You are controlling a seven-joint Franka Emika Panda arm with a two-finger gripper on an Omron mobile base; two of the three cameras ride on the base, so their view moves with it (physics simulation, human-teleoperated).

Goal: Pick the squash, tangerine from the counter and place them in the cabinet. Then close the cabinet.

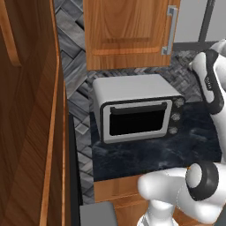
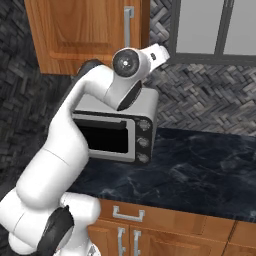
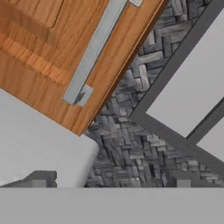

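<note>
The cabinet (image 1: pixel 126 31) hangs above the toaster oven, its panelled door closed flat and its silver bar handle (image 1: pixel 171 30) on the right edge. The hand view looks at that same handle (image 3: pixel 94 50) from close by, tilted. My gripper (image 3: pixel 111 180) is open, its two dark fingertips (image 3: pixel 41 179) far apart with nothing between them. It is raised above the toaster oven's right end, just below and to the right of the cabinet (image 2: pixel 85 30). The dark marbled counter (image 2: pixel 200 165) stretches to the right. The squash and the tangerine are out of view.
A silver toaster oven (image 1: pixel 137 108) stands on the counter under the cabinet. A large plain wooden panel (image 1: pixel 26 114) rises at the left. Grey panels in dark frames (image 2: pixel 210 25) hang to the right of the cabinet. A drawer and doors (image 2: pixel 127 215) sit below the counter.
</note>
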